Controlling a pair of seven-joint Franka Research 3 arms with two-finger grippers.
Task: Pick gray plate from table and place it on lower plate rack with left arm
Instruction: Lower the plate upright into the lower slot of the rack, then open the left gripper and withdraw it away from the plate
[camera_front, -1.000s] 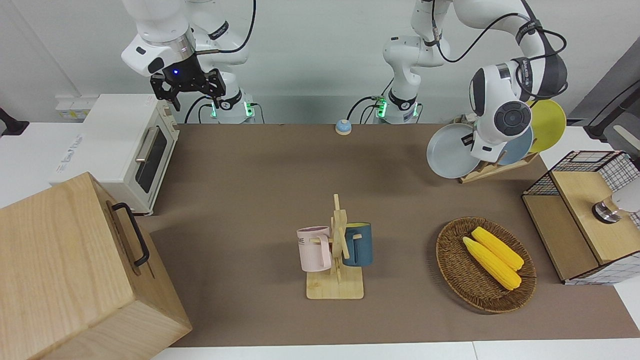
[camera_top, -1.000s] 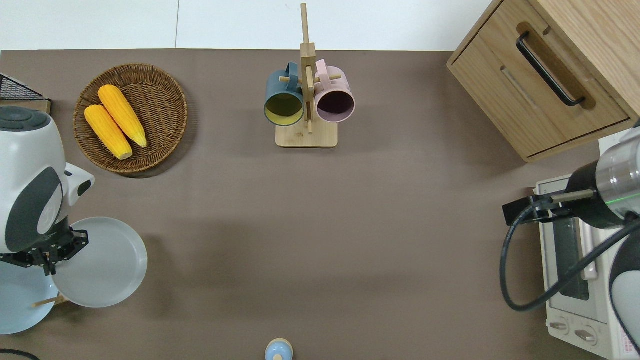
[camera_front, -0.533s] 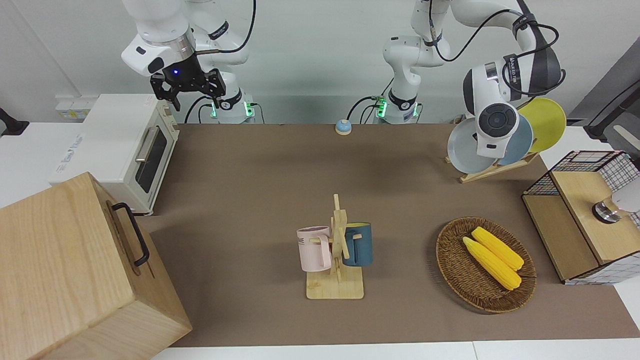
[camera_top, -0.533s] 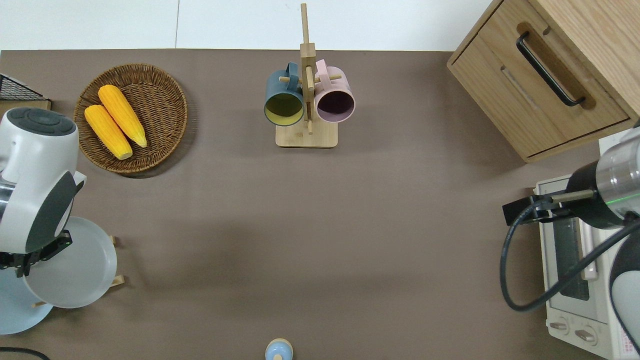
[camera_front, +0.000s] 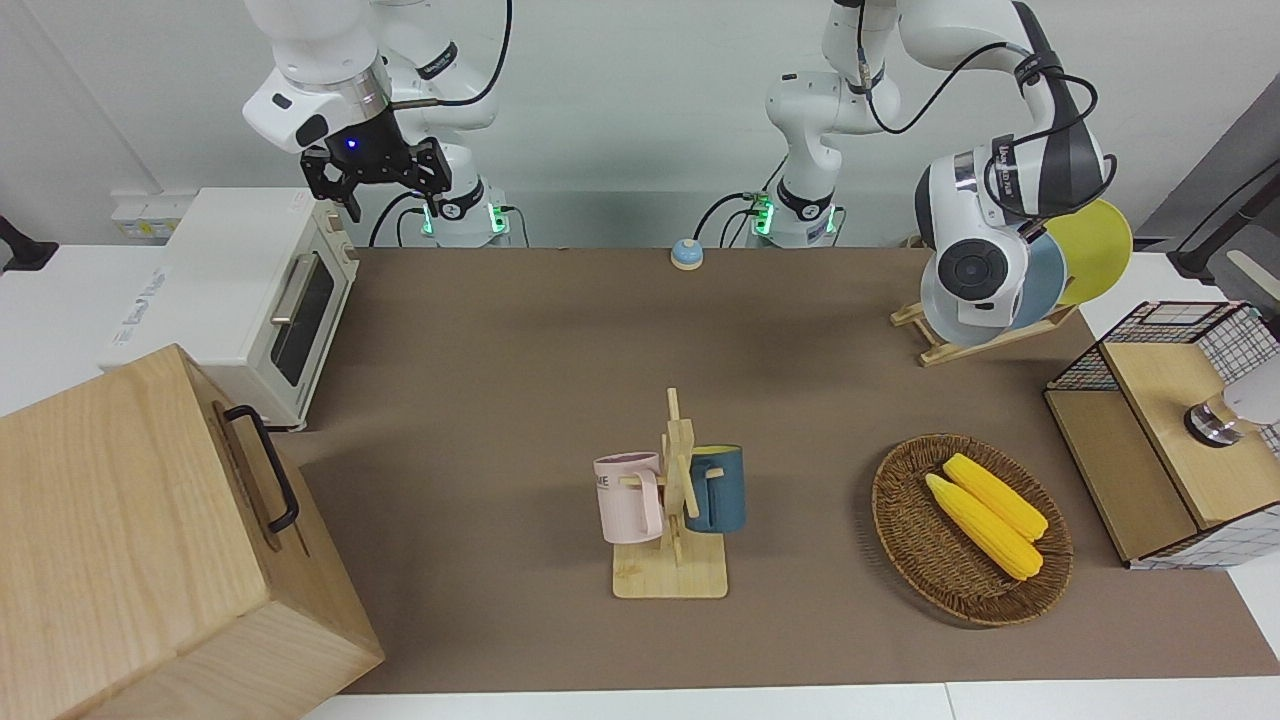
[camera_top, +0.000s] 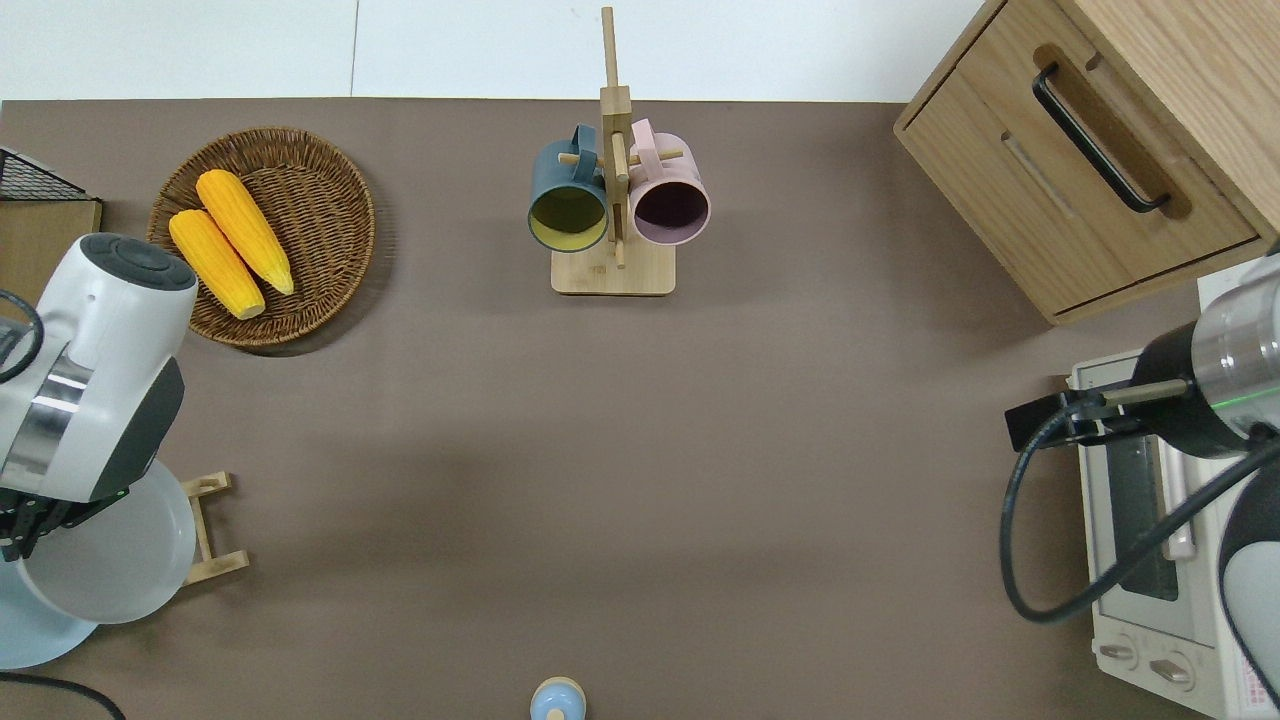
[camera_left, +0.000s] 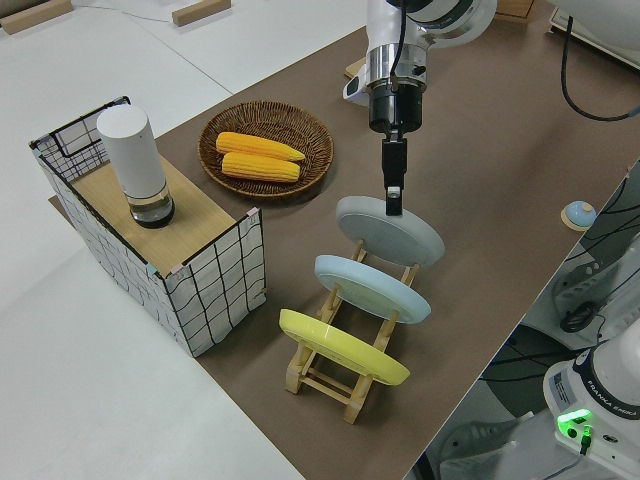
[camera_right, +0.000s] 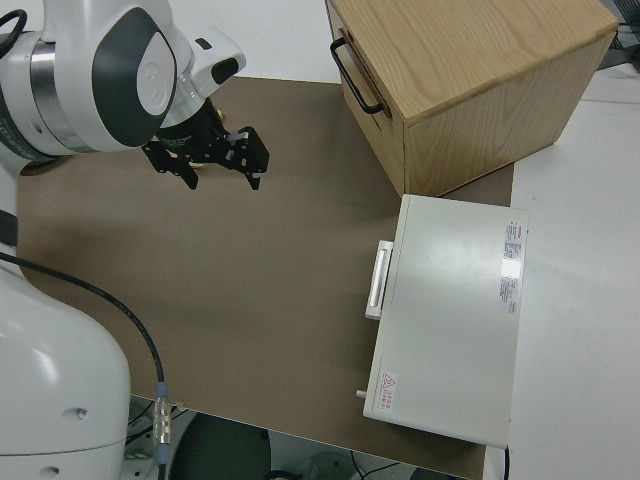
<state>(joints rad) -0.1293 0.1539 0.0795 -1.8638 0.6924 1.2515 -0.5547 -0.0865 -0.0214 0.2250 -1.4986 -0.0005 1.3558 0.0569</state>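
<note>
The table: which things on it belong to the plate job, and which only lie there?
Job: gray plate, held by left gripper at the plate rack.
Lying about: blue plate, yellow plate, corn basket, mug stand, toaster oven, wooden cabinet.

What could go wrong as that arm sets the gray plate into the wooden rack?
The left gripper pinches only the rim of the gray plate, so it could tip when released. The sky-blue plate stands in the next slot of the lower plate rack; they might knock together.
</note>
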